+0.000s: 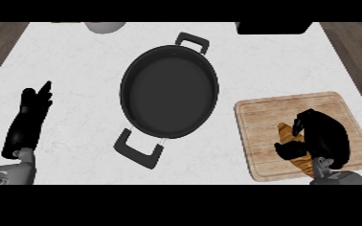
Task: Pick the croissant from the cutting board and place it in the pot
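Grasping now: right robot hand (pixel 326 136) curls round the croissant (pixel 286 133) on the board (pixel 283 107) at the table's (pixel 71 76) right, next a lift and carry left over the pot (pixel 168 93), left robot hand (pixel 28 119) idle, fingers straight.

Black pot (pixel 170 92) at centre of table (pixel 71 67), right hand (pixel 326 138) curled round croissant (pixel 286 134) on cutting board (pixel 265 112), left hand (pixel 27 119) open at left edge
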`<state>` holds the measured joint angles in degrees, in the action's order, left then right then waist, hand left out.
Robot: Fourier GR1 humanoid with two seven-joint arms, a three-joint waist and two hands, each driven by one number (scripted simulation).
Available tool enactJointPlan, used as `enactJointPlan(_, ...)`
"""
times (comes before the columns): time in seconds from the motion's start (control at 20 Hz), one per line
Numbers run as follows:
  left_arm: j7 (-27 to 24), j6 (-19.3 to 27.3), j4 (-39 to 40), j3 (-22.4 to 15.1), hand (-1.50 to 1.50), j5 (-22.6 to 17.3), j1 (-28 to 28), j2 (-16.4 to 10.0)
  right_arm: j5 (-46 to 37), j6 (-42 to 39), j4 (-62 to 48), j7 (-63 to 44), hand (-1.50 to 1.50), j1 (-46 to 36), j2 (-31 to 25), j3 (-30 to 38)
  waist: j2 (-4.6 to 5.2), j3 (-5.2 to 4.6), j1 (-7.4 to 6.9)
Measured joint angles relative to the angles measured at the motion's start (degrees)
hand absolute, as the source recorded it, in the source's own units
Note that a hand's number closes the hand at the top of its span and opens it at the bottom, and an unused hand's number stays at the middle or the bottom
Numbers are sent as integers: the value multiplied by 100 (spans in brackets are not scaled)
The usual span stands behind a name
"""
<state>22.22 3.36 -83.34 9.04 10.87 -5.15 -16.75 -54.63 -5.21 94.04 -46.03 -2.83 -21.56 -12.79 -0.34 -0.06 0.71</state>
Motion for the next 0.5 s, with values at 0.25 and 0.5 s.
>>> enactJointPlan(0.25, 6, -20, -120, 42, 0, -20, 124, -10, -299, -118, 1651, 213, 150, 878, -456, -410, -13, 1, 49)
enactJointPlan(0.5, 18, -39, -100, 81, 0, -32, 122, -20, -542, 175, 3093, 317, 150, 1119, -596, -400, -15, 1, 67)
